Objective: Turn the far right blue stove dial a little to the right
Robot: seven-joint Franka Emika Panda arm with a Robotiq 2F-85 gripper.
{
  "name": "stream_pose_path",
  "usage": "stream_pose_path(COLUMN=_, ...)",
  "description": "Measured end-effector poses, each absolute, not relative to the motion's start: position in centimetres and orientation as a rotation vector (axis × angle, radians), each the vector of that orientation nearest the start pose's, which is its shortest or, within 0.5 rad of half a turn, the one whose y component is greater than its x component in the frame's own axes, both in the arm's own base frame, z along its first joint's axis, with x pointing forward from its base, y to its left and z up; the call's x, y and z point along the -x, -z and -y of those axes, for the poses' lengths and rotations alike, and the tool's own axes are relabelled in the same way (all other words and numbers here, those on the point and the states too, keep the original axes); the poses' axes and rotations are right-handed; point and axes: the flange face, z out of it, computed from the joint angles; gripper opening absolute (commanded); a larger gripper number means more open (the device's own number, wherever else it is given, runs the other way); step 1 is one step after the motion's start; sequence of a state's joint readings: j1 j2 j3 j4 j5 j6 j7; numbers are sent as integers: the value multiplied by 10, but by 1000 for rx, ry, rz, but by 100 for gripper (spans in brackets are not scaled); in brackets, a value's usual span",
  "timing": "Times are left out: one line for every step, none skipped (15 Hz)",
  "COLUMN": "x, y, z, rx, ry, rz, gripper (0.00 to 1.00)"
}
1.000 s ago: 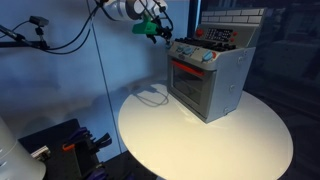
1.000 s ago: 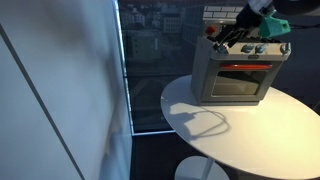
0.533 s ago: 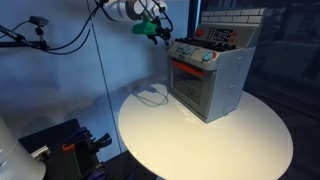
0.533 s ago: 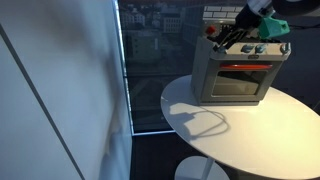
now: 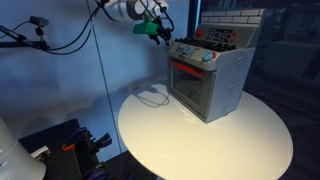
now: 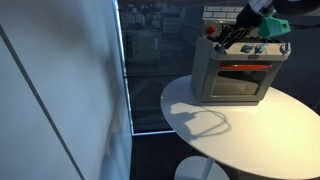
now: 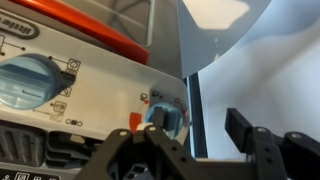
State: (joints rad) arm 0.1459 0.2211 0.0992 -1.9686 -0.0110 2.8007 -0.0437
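The silver-grey toy stove [image 5: 207, 85] with a red-trimmed door stands on the round white table [image 5: 200, 145]; it shows in both exterior views [image 6: 236, 80]. My gripper [image 5: 161, 32] hovers at the stove's upper front corner, by the end of the knob row [image 6: 226, 40]. In the wrist view the gripper [image 7: 199, 123] is open. One finger overlaps the small light-blue end dial [image 7: 166, 115] beside the stove's edge; the other finger is out in free space. A larger blue dial [image 7: 28, 82] sits further along the panel.
The table [image 6: 230, 128] has bare surface in front of the stove. A blue wall and cables lie behind the arm [image 5: 60, 45]. A dark window [image 6: 160, 60] is beside the table. Equipment sits on the floor [image 5: 70, 145].
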Motion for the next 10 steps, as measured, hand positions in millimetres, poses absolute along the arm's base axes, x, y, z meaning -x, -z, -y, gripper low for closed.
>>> stream_pose_path(x=-626, y=-432, z=-152, rx=2897, ry=921, rz=419, gripper=52)
stream_pose_path(x=-626, y=-432, z=-151, rx=2897, ry=923, rz=417, gripper=43)
stream_pose_path(x=-626, y=-432, z=-150, rx=2897, ry=926, rz=414, gripper=36)
stream_pose_path(x=-627, y=-433, z=-148, rx=2898, ry=930, rz=409, gripper=29)
stream_pose_path(x=-627, y=-434, z=-144, rx=2900, ry=933, rz=401, gripper=24)
stream_pose_path(x=-628, y=-434, z=-141, rx=2903, ry=936, rz=395, gripper=18)
stream_pose_path(x=-628, y=-435, z=-139, rx=2904, ry=937, rz=388, gripper=14)
stream_pose_path(x=-629, y=-435, z=-137, rx=2904, ry=941, rz=384, gripper=9)
stream_pose_path(x=-629, y=-435, z=-136, rx=2904, ry=943, rz=381, gripper=2)
stream_pose_path(x=-629, y=-436, z=-135, rx=2904, ry=946, rz=376, gripper=6)
